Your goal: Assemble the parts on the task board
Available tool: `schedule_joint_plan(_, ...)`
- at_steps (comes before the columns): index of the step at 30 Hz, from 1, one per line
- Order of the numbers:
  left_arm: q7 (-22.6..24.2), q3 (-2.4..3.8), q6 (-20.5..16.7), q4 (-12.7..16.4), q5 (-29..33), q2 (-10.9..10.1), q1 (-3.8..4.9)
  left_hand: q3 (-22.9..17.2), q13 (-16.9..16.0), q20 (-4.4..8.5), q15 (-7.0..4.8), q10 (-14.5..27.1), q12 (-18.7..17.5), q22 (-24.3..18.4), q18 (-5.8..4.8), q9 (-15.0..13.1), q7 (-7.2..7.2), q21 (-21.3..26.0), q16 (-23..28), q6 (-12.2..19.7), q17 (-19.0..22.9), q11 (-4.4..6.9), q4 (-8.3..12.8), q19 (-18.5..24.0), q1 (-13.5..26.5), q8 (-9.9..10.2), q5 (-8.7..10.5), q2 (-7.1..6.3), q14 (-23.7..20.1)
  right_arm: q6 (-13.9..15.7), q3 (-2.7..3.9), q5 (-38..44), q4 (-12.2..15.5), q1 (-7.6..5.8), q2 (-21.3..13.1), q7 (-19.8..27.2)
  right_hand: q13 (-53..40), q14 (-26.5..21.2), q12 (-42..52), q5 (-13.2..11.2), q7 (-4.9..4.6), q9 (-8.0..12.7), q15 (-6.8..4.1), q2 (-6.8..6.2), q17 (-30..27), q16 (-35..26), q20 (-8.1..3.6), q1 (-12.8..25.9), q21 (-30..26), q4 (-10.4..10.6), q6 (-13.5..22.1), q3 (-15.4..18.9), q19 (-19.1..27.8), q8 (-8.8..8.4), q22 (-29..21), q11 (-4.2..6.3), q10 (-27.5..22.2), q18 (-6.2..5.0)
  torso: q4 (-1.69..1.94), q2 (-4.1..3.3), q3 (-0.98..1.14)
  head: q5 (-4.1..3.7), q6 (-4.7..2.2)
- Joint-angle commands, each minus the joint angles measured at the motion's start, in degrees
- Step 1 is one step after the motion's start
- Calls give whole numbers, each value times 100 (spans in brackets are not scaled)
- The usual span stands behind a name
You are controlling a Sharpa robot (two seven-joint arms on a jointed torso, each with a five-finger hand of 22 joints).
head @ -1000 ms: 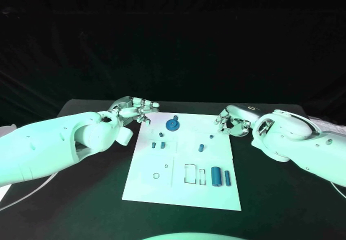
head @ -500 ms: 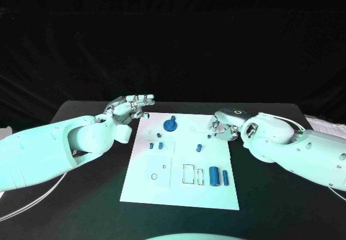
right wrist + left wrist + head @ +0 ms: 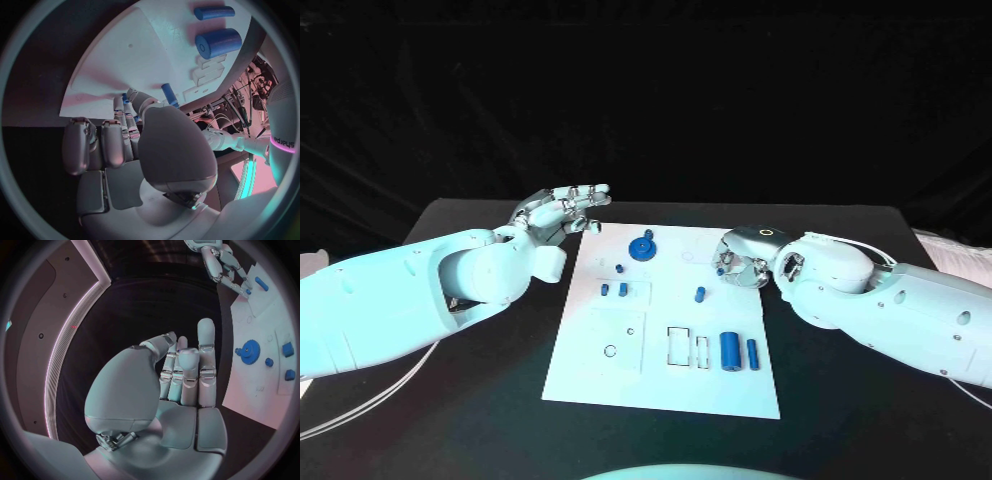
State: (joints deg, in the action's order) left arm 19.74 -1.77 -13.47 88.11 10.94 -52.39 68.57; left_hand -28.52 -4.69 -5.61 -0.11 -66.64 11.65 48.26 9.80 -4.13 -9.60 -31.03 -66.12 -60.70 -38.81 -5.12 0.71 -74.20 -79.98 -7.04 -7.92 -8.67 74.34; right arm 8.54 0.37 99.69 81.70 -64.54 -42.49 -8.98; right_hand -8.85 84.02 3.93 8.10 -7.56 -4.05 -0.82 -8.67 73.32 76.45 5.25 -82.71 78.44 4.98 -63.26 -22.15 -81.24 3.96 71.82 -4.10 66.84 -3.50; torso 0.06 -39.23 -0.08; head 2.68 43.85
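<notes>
Left hand (image 3: 565, 212) empty, fingers extended, off far-left corner of white plate task board (image 3: 661, 380). Right hand (image 3: 740, 258) over far-right edge, fingers curled, grip unclear.

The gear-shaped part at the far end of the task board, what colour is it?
Blue gear-shaped part; clearest in the left wrist view.

The left arm enters from nine o'clock in the head view and reaches toward two. Its left hand (image 3: 568, 209) is raised, palm open, fingers (image 3: 206, 347) extended and close together, holding nothing. The right arm comes in from four o'clock, angled toward ten. Its right hand (image 3: 740, 258) points downward with fingers (image 3: 109, 142) curled in under the wrist; whether they pinch anything cannot be told.
</notes>
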Motion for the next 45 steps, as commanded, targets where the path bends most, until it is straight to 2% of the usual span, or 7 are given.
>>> schedule_joint_plan(1,99,3,40,11,14,14,1,23,-10,8,13,-24,43,-12,65,8,7,24,33,-25,34,6,13,52,2,-39,6,41,-53,-104,0,129,-28,12,42,30,7,281,-6,-38,10,2,17,-12,-5,-35,-7,53,-29,8,-39,-26,-2,-16,-5,10,-18,-62,-7,4,-2,2,1)
schedule_joint_plan(12,76,3,50,17,2,14,1,23,-10,9,12,-19,51,-15,65,10,7,30,45,-24,57,6,23,58,-2,-40,3,43,-67,-209,-6,130,-124,27,123,38,91,286,28,-48,24,-16,10,61,-13,-39,-12,64,-29,-2,-132,-131,-9,15,-2,24,68,-61,-6,5,-2,4,15)
schedule_joint_plan(15,67,3,50,20,1,13,1,23,-10,9,12,-19,51,-15,65,10,7,30,45,-24,57,6,23,58,-2,-40,3,43,-67,-279,-7,148,-132,30,135,29,137,294,78,-330,59,-55,-17,199,-7,-31,-29,-15,-19,-77,-303,-292,-22,77,15,60,240,-59,-4,4,-2,-1,18)
schedule_joint_plan(19,57,3,49,24,1,11,1,24,-10,9,11,-17,54,-16,65,10,6,32,48,-23,63,6,25,60,-2,-39,2,43,-71,-473,-10,245,-136,33,159,-18,171,306,100,-411,97,-94,-46,251,31,4,-49,-31,8,-157,-449,-375,-46,128,57,103,383,-50,-7,3,-2,2,23)
schedule_joint_plan(30,47,3,64,34,-37,3,1,24,-10,11,11,-3,67,-21,65,14,4,41,62,-17,90,4,46,70,-12,-38,-1,45,-90,-963,-55,777,-89,51,212,-368,243,320,39,-490,151,-150,-90,197,49,31,-98,107,49,-277,-563,-376,-80,128,120,154,542,-35,-11,5,-3,-8,52)
schedule_joint_plan(35,47,3,96,40,-41,1,1,25,-10,12,11,-1,69,-22,64,14,3,42,63,-16,94,4,47,71,-11,-38,-2,43,-92,-783,-65,935,-52,60,224,-473,271,319,-1,-490,146,-145,-83,171,36,23,-97,162,53,-268,-525,-374,-84,90,128,143,508,-33,-11,4,0,-18,51)
schedule_joint_plan(45,51,3,112,31,-45,4,1,29,-8,12,13,13,77,-25,63,17,-1,47,74,-8,116,0,60,77,-9,-36,-11,37,-106,-42,-64,1038,97,82,176,-456,302,315,12,-475,138,-189,-115,264,-58,-36,-103,115,115,-362,-639,-510,-137,108,214,156,658,-16,-2,5,0,-23,55)
